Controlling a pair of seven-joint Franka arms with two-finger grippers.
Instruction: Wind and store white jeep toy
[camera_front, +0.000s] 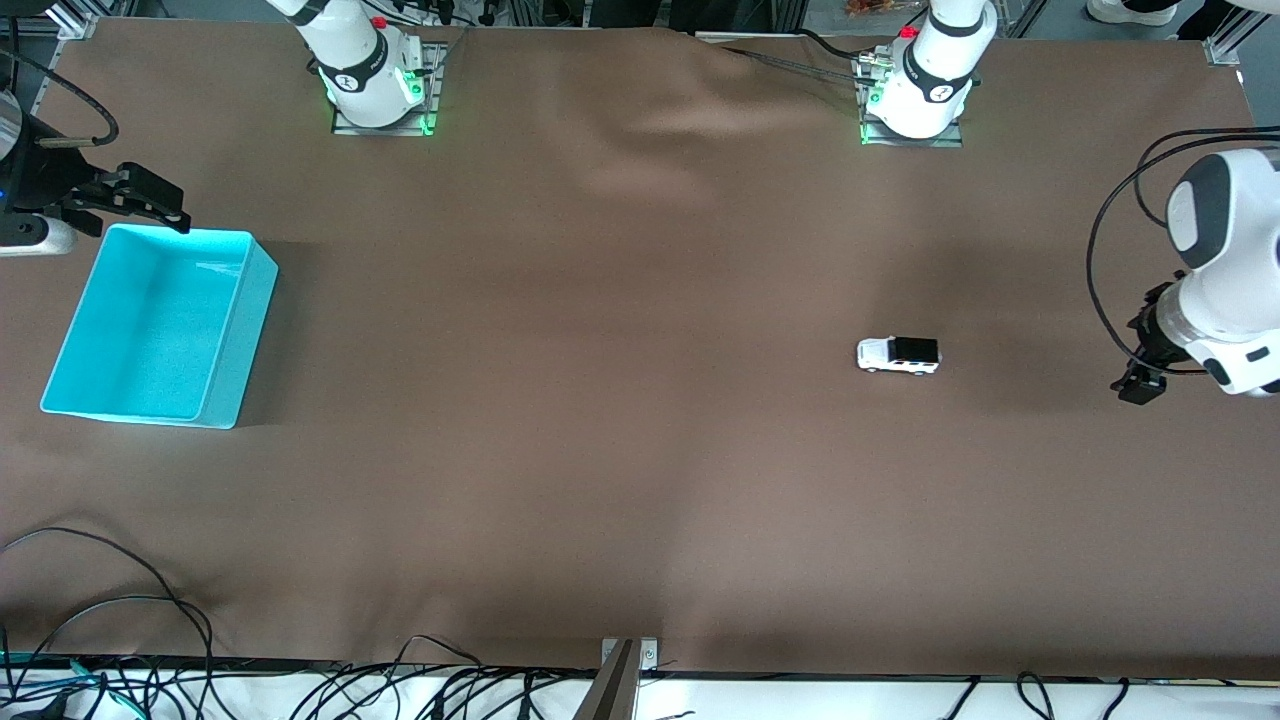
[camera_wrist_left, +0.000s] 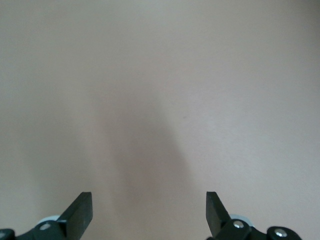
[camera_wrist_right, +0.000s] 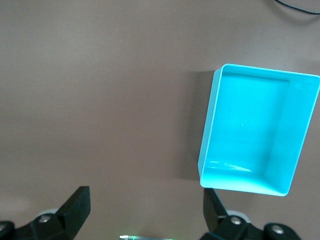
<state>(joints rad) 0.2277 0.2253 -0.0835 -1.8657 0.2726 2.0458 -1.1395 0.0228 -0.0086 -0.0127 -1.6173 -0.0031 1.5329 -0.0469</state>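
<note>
The left gripper, a black two-finger pincer on a white arm, hangs in the air over bare brown cloth at the left arm's end of the table, its 2 fingers spread wide with nothing between them. In the left wrist view only plain cloth and a soft shadow lie below those fingers. The right gripper, another black two-finger pincer, hangs at the right arm's end of the table, just over the corner of the turquoise rectangular plastic bin that lies farthest from the front camera. Its 2 fingers are also spread wide and hold nothing. The right wrist view looks down into the bin's bright open interior, which shows only smooth walls and a smooth floor. The small boxy white jeep toy, with a black roof panel, dark windows and tiny black wheels, stands upright on its wheels on the brown cloth-covered table. It sits toward the left arm's end, near the left gripper but apart from it, and well apart from the bin. Neither gripper touches the toy. The 2 white arm bases stand along the table edge farthest from the front camera, each with green lights glowing at its foot. Loose black cables trail along the table edge nearest the front camera.
</note>
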